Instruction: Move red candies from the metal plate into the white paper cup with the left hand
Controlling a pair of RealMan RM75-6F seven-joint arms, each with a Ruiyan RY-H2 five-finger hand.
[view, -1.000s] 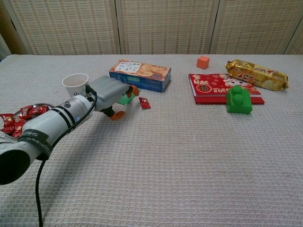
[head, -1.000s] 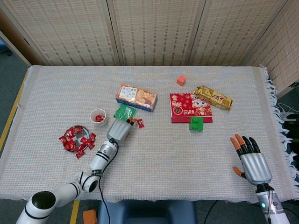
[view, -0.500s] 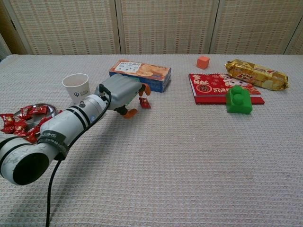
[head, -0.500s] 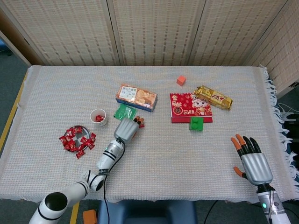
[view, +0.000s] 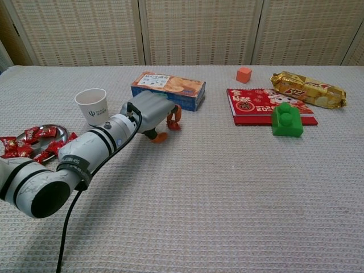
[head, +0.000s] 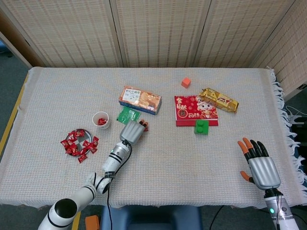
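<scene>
A pale woven cloth covers the table [head: 192,158] before wicker screens, and the biscuit box [head: 139,99] serves as landmark: just in front of it the left hand [head: 132,132] reaches, fingers curled down onto a stray red candy [view: 172,124], though whether it is pinched I cannot tell. The crinkly-wrapped red candies [head: 76,143] heap on the shiny metal plate [head: 80,132], well left of the box and of the hand. The white paper cup [head: 101,120] stands between; the right hand [head: 259,165] rests spread, far right.

Coarse woven tablecloth [view: 227,187], glossy gold wrapper [view: 307,89], shiny metal plate [head: 79,134]
</scene>
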